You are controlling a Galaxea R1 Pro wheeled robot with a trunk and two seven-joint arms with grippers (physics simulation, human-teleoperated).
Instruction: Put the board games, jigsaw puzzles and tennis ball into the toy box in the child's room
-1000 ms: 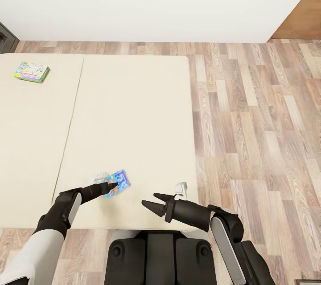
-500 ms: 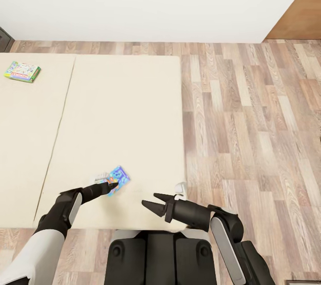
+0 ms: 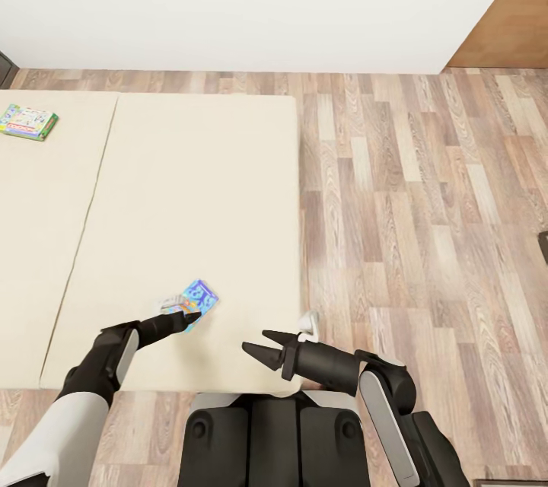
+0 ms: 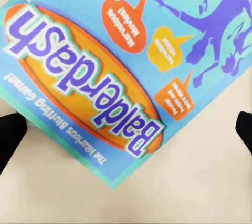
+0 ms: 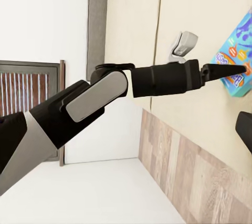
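Left end effector (image 3: 189,312) is sitting over the blue board game (image 3: 199,298) on the bed (image 3: 190,190), at roughly 7 o'clock in the head view. Left wrist view is showing the game's cover (image 4: 126,61) ("Balderdash") lying flat on the beige mattress, with two dark fingertips (image 4: 10,134) standing wide apart on either side of it, so the jaws are spread and not gripping anything. Cannot tell from the pictures whether the tips are touching the box or hanging just above it.

Right end effector (image 3: 259,344) is hanging over the bed's near edge at about 6 o'clock, fingers parted, holding nothing, pointing toward the left arm. Right wrist view is looking along at the left arm (image 5: 105,98), whose tip is meeting the blue board game (image 5: 236,61) at the corner.

Second board game (image 3: 27,122), green-edged with a pale cover, is lying flat on the bed at 10 o'clock, well apart from both arms. Wood-plank floor (image 3: 426,228) is running along the bed's 3 o'clock side, white wall (image 3: 251,0) at 12 o'clock.
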